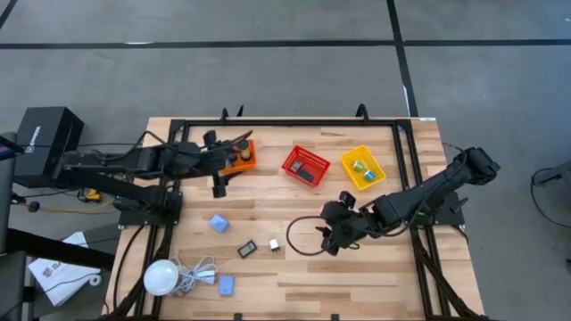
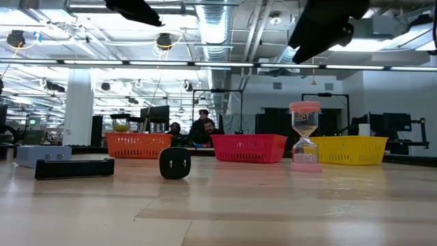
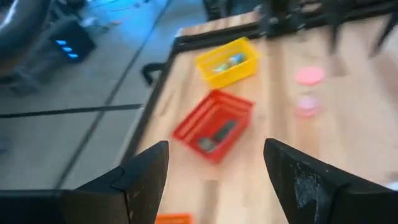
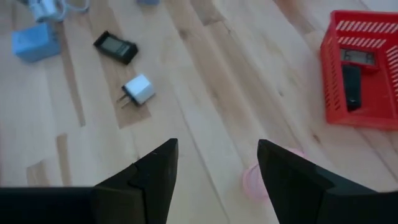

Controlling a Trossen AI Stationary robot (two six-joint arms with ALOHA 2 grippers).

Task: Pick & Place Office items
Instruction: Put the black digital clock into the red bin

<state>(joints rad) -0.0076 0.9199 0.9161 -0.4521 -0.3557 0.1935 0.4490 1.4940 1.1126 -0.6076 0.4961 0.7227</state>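
Observation:
A pink hourglass [image 2: 304, 137] stands upright on the table on its base and shows faintly in the right wrist view [image 4: 256, 179]. My right gripper [image 4: 217, 149] is open and hangs above it [image 1: 328, 235] without touching. A white plug block [image 4: 138, 90], a flat black rectangle [image 4: 115, 47] and a light-blue piece [image 4: 34, 43] lie on the wood farther toward the table's left. My left gripper [image 3: 214, 149] is open and empty, beside the orange basket [image 1: 239, 159].
The red basket [image 1: 306, 165] holds flat black items; the yellow basket [image 1: 361, 168] holds small green and blue pieces. A white bulb [image 1: 161, 276] with its cable and another light-blue piece [image 1: 226, 285] lie near the front left. People sit beyond the table.

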